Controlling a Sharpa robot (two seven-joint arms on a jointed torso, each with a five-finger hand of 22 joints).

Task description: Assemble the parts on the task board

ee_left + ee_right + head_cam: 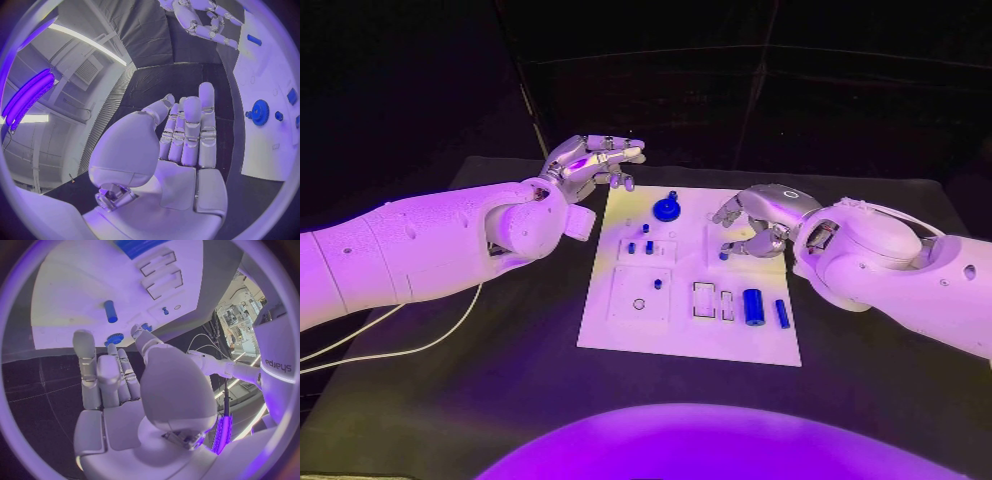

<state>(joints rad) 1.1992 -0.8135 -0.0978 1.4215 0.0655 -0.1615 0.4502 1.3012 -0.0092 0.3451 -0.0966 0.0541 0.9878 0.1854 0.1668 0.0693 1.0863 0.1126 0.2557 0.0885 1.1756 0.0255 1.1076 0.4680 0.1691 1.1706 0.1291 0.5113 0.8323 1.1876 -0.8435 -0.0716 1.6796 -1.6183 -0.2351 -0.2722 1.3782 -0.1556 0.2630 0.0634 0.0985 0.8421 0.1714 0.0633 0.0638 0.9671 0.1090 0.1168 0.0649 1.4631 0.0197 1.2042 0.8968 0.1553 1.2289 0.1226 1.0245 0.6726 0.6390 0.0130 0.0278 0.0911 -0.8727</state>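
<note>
Hovering over the task board (625, 330), right hand (759, 222) empty, fingers loosely curled; blue cylinder (753, 306) lies lengthwise just robot-side of it. Left hand (593, 160) open, farther off.

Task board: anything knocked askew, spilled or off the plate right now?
Nothing stands out. The task board lies flat on the table, the blue parts all lie or stand on it, and both hands hold nothing.

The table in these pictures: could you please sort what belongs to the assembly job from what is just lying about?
Belongs to the job:
- task board
- blue gear
- blue cylinder
- small blue bar
- small blue pegs

Just lying about:
- white cable on the black table
</note>
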